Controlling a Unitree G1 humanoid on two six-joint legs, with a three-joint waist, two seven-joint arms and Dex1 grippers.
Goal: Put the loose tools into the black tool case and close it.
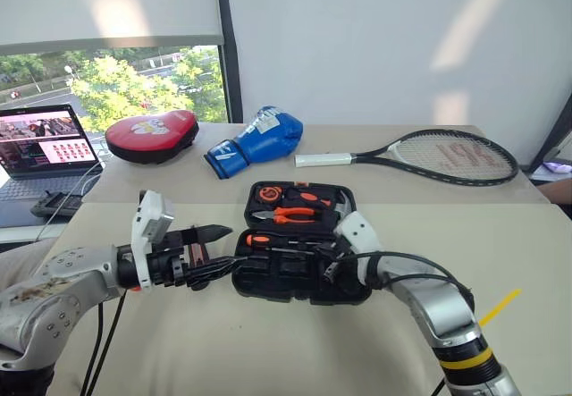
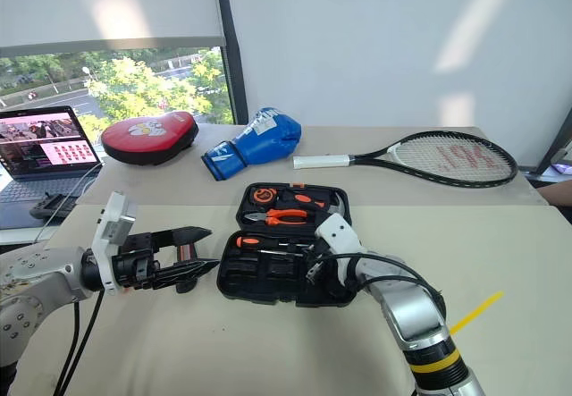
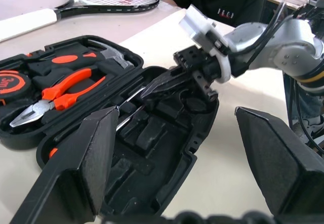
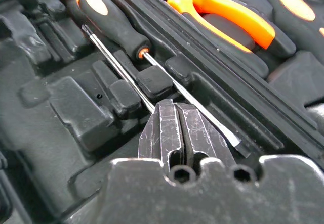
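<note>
The black tool case [image 1: 295, 244] lies open on the beige table [image 1: 268, 342] in front of me, its two halves spread flat. The far half holds orange-handled pliers [image 1: 288, 216], a tape measure [image 3: 6, 82] with an orange face, and a hammer [image 3: 109, 55] tucked in its slot. The near half has mostly bare moulded slots.

My right gripper [image 4: 177, 133] is down inside the near half with its two black fingers pressed together, nothing between them (the pads meet flat). Its tips sit right over two long metal shafts. One belongs to an orange-and-black-handled screwdriver [image 4: 109, 19] lying in its groove along the hinge side; the second, thinner shaft [image 4: 116, 67] runs beside it, and its handle I cannot make out. Whether my fingertips touch either shaft I cannot tell.

My left gripper [image 2: 183, 257] hovers just beside the case's left edge, pointing toward it, jaws spread wide and holding nothing.

Beyond the case, on the farther table, lie a blue boxing glove [image 1: 256, 141], a red punch mitt [image 1: 152, 135] and a tennis racket [image 1: 429, 156]. An open laptop [image 1: 40, 155] stands at the far left. A person in a dark top [image 3: 223, 1] stands at the table's far side in my left wrist view.
</note>
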